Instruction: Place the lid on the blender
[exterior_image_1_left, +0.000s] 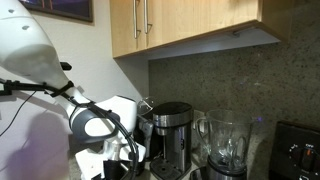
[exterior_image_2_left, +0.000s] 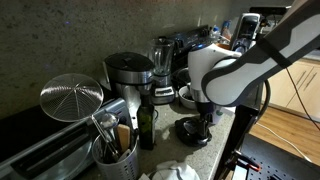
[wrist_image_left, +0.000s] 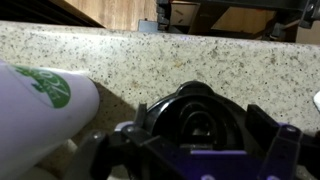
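The black round lid (wrist_image_left: 195, 112) lies on the speckled granite counter and fills the middle of the wrist view. My gripper (wrist_image_left: 200, 130) is down over it, with one finger on each side. The left finger is at the lid's edge and a small gap shows by the right finger, so the jaws look open around it. In an exterior view the gripper (exterior_image_2_left: 197, 122) is low over the dark lid (exterior_image_2_left: 192, 136) near the counter's front. The clear blender jar (exterior_image_1_left: 225, 145) stands uncovered beside the coffee maker, and it also shows at the back (exterior_image_2_left: 162, 55).
A black-and-steel coffee maker (exterior_image_1_left: 170, 130) (exterior_image_2_left: 125, 72) stands between arm and blender. A white bottle with a green label (wrist_image_left: 40, 110) stands close left of the lid. A utensil holder (exterior_image_2_left: 112, 150), a wire strainer (exterior_image_2_left: 72, 97) and a dark bottle (exterior_image_2_left: 147, 125) stand nearby. Cabinets (exterior_image_1_left: 190, 25) hang overhead.
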